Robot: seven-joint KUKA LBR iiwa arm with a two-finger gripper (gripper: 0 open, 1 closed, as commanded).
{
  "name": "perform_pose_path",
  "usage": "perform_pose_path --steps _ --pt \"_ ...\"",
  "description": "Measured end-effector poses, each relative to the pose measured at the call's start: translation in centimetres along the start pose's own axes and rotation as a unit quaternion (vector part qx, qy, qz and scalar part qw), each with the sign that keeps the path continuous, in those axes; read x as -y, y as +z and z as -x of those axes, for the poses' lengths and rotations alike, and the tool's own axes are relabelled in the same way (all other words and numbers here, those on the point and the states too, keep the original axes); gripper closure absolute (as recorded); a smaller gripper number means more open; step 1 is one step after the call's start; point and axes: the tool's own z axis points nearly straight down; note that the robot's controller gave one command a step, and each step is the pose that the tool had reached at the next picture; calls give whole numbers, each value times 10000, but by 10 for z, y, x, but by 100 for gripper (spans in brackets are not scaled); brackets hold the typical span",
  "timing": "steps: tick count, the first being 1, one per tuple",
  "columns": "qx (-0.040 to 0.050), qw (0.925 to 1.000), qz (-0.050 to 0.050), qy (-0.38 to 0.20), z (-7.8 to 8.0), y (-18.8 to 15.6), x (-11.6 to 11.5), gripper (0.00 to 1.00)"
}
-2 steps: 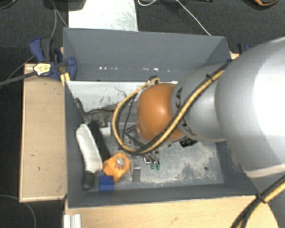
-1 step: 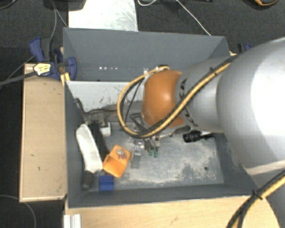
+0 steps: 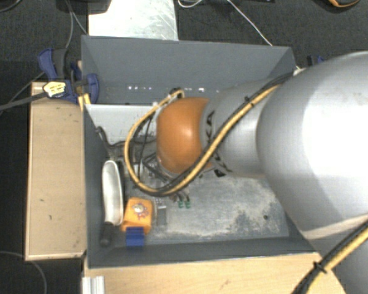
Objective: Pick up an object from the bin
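Robot lab.
A grey arm (image 3: 319, 146) reaches into a metal bin (image 3: 190, 66); cables (image 3: 248, 20) trail over the dark floor (image 3: 331, 35).

Single camera. It sat above the grey sheet-metal bin (image 3: 190, 66) and looked down, tilted somewhat to one side, so the far wall stood toward the top and showed its inner face. The bin lay mid-frame, near enough that small things on its floor could be told apart. The silver robot arm (image 3: 319, 146) came in from the right, close under the lens, and covered the bin's right side.
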Motion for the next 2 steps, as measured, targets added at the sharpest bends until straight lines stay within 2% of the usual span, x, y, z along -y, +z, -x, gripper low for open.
perform_pose_path --steps 1,2 --pt "-1 10000 1 28 0 0 -1 0" --pt "11 9998 13 -175 19 6 24 0"
